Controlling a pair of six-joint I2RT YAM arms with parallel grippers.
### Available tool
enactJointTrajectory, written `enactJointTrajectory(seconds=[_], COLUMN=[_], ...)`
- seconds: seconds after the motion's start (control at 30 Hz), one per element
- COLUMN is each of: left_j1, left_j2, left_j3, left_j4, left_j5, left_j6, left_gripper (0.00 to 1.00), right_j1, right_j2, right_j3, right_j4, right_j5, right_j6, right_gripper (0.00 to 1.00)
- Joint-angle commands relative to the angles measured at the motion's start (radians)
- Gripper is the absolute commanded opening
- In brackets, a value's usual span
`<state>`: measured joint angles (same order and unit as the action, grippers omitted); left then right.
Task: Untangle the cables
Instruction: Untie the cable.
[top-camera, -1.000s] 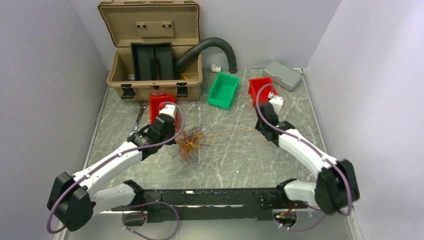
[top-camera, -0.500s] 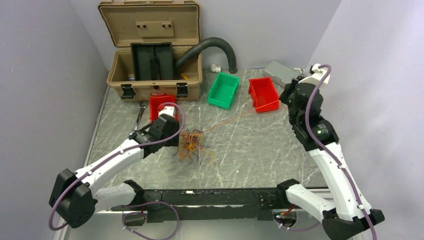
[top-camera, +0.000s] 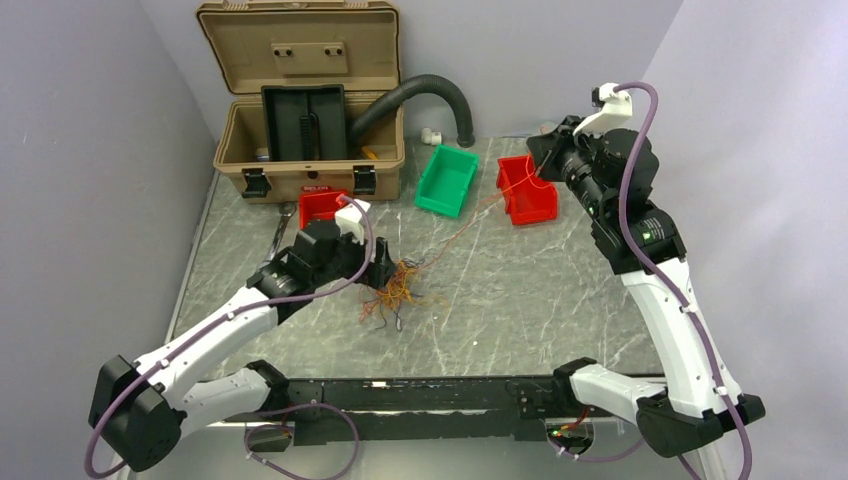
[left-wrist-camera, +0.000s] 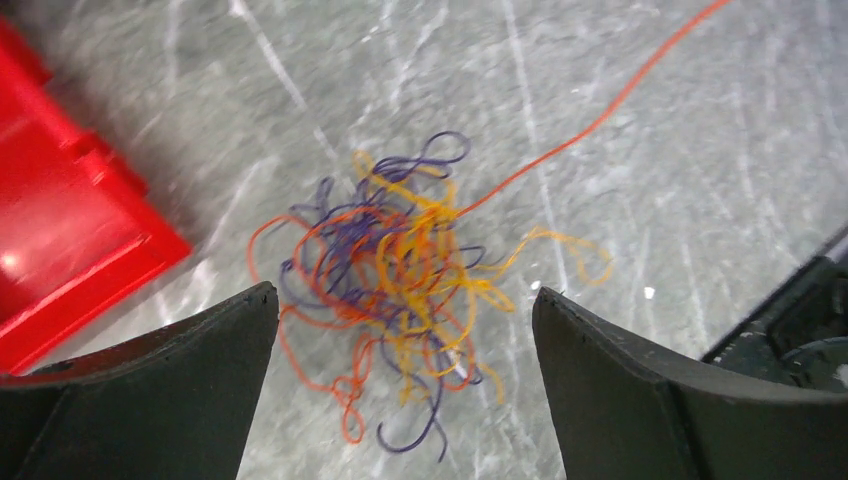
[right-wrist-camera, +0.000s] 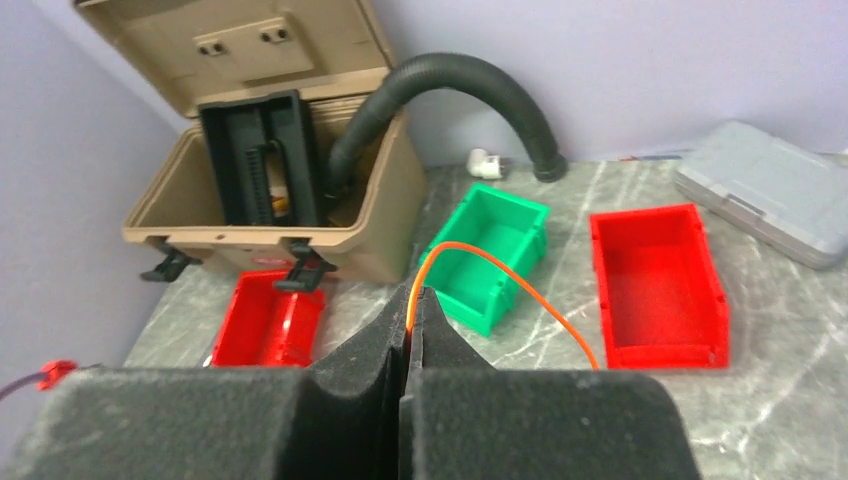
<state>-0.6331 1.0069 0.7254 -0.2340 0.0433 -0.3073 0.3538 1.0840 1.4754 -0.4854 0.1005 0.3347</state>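
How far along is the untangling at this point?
Done: no strand lies fully separate yet. In hand: the right gripper, raised, is shut on one orange wire that runs slack back into the tangle. The left gripper hangs open above that tangle. Left: nearly everything, as orange, yellow and dark strands lie knotted together.

Orange, yellow, dark cables (left-wrist-camera: 400, 270) lie knotted, one strand (left-wrist-camera: 600, 118) stretching away.

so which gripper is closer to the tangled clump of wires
Left. The left gripper hangs directly over the clump, open jaws either side of it. The right gripper is raised far off by the right red bin, pinching one orange strand.
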Motion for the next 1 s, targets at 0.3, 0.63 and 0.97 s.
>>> enactJointTrajectory(seconds=[0.3,0.63,0.97], left_j1=[-0.036,-0.044,0.019], left_j2=[0.282,0.568,0.557], left_j3=[0.288,0.334,0.149], left_j4=[0.196,0.301,0.083], left_j5=[0.269,0.428,0.112], left_j6=[0.126,0.017,-0.043], left_gripper=[0.97,0.9,0.41], right_j1=[0.0,-0.002,-0.003], right_j2=[0.047,0.046,-0.028], right_j3=[0.101,0.127,0.166], right_j4=[0.027,0.018,-0.047], right_j5=[-0.218,-0.106,0.498], right_j6=[0.037,0.065,0.082], right_gripper=[0.0,0.0,0.0])
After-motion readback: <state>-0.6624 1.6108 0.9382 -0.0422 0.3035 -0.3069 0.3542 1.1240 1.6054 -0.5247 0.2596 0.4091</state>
